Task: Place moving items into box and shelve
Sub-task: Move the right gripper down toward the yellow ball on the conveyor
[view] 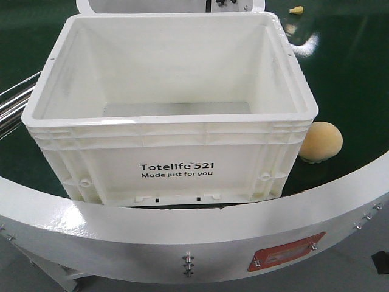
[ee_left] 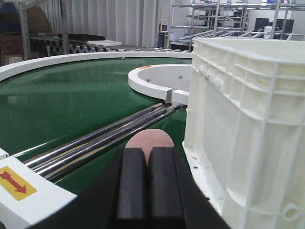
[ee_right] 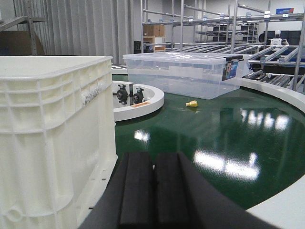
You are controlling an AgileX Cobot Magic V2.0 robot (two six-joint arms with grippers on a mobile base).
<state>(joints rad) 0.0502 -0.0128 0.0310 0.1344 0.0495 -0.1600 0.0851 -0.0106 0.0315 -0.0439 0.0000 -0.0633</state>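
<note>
A: Tote first. Where is it?
B: The white tote (view: 109,173) stands upright with its top open on the green belt (view: 355,79). It's at the near edge, right behind the white curved rim (view: 182,222). The black print "Totelife 521 Made just for you" faces near.
A: Ball?
B: The pale orange-yellow ball (view: 321,141) is on the belt, just right of the tote's near-right corner and outside it. Can't tell if it touches the wall.
A: Other item?
B: The pinkish-brown rounded item (ee_left: 150,137) shows in the left wrist view only. It's on the belt left of the tote, just beyond the tips of the left gripper (ee_left: 147,151), between the steel rods (ee_left: 95,140) and the tote wall. Its lower part is hidden behind the fingers.
A: Left gripper state?
B: Black fingers pressed together with a thin seam between them, nothing pinched.
A: Right?
B: The right gripper (ee_right: 152,156) is the same, fingers pressed together and holding nothing. It's well above the belt, with the tote close on its left.
A: Extras?
B: There's a small yellow piece (ee_right: 192,103) far out on the belt, near a clear lidded bin (ee_right: 186,71). The white inner ring (ee_right: 138,102) is beyond the tote. A red plate (view: 285,251) sits on the curved rim, and a yellow label (ee_left: 14,182) with a red arrow is at near left. Shelving racks (ee_right: 228,24) are far back.
</note>
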